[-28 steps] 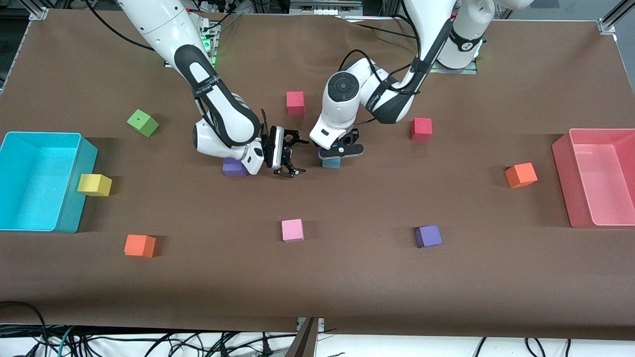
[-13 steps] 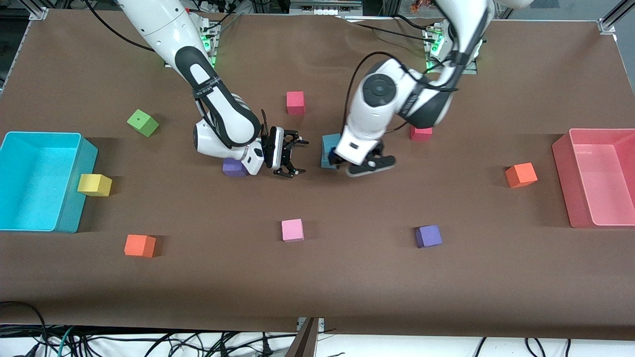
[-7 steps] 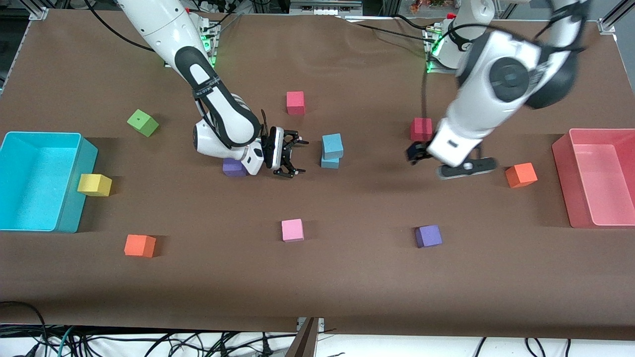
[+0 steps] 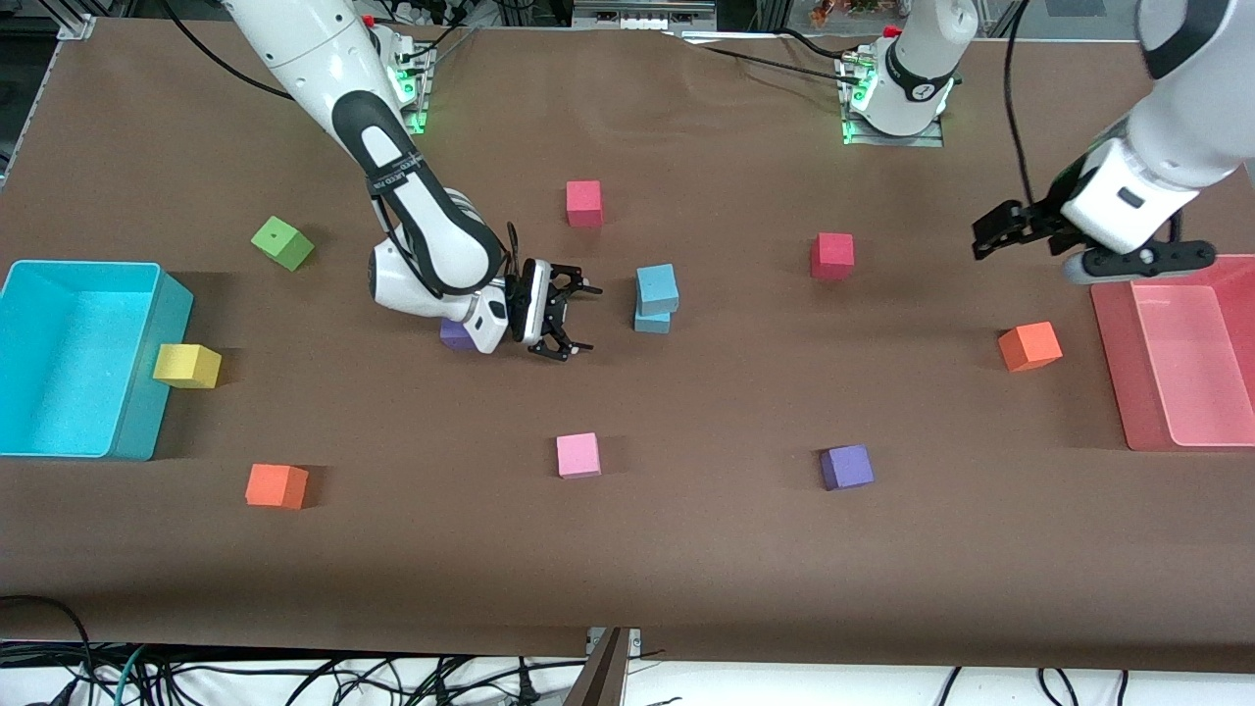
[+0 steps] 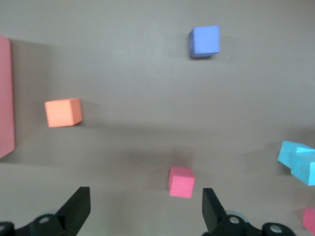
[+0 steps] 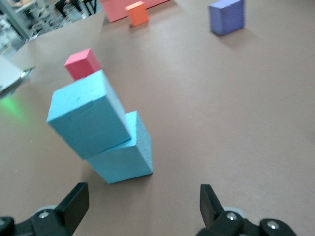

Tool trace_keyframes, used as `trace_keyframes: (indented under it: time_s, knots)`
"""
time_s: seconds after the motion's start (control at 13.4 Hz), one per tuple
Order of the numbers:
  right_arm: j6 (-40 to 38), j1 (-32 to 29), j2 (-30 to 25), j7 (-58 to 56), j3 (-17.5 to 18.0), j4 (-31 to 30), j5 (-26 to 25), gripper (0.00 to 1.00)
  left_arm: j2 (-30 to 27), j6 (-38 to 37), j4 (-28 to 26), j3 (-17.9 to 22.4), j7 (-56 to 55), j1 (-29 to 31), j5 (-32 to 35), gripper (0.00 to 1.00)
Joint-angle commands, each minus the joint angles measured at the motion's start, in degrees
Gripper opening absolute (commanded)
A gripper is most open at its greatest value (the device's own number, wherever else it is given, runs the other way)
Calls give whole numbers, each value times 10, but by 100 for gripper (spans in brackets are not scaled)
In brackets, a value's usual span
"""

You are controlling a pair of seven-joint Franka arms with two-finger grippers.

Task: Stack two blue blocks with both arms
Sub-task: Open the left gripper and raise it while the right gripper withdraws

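Two sky-blue blocks stand stacked near the table's middle: the top block (image 4: 656,286) sits slightly skewed on the bottom block (image 4: 652,321). In the right wrist view the top block (image 6: 88,114) rests turned on the bottom block (image 6: 126,156). My right gripper (image 4: 566,312) is open and empty, low beside the stack toward the right arm's end; it shows in its own view (image 6: 142,204). My left gripper (image 4: 995,233) is open and empty, up in the air over the table between a red cube (image 4: 831,255) and the pink bin (image 4: 1142,431). Its wrist view (image 5: 145,211) shows the stack (image 5: 298,159) far off.
A purple cube (image 4: 455,334) lies under the right wrist. A cyan bin (image 4: 137,431) with a yellow cube (image 4: 186,365) beside it stands at the right arm's end. Scattered around are red (image 4: 583,202), pink (image 4: 577,455), purple (image 4: 846,467), orange (image 4: 1029,345) (image 4: 276,485) and green (image 4: 281,242) cubes.
My left gripper let go of the top blue block on the bottom one, then rose and swung away toward the pink bin. The right arm barely moved.
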Motion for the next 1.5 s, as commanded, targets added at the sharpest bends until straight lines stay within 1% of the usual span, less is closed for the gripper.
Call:
trace_keyframes:
  time_s: [0.0,0.15,0.3,0.45,0.52,0.67,0.75,0.9,0.97,1.05,1.2,1.27,1.42]
  knots:
    - [-5,2,-79,118,-3,-53,-26,100,1,-27,23,0,9,-1,10,100]
    - [-7,1,-123,258,-18,-67,-145,100,1,-28,27,-3,8,-1,10,100]
    - [-20,1,-152,396,-34,-71,-245,100,4,-31,51,-5,5,-2,12,100]
    - [-53,-6,-180,531,-57,-70,-345,100,9,-37,69,-3,0,-2,31,100]
    - [-87,-21,-191,596,-70,-64,-407,100,12,-38,72,0,1,-1,31,100]
    - [-162,-36,-201,724,-94,-21,-555,100,22,-38,88,1,0,-2,30,100]
    - [-200,-41,-210,807,-101,5,-615,100,27,-38,94,1,-2,-2,31,100]
    - [-273,-48,-209,946,-103,69,-734,100,31,-38,94,-1,0,-3,31,100]
    - [-308,-51,-204,980,-108,98,-779,100,36,-38,94,-3,0,-6,31,100]
    - [-323,-52,-200,985,-117,120,-806,100,41,-38,94,-4,0,-9,31,100]
    - [-370,-76,-190,1009,-120,175,-826,100,54,-37,95,-14,-1,-11,32,100]
    - [-390,-91,-191,1039,-119,195,-850,100,52,-37,95,-15,1,-9,32,100]
    - [-415,-120,-197,1064,-116,214,-881,100,53,-37,100,-14,1,-7,32,100]
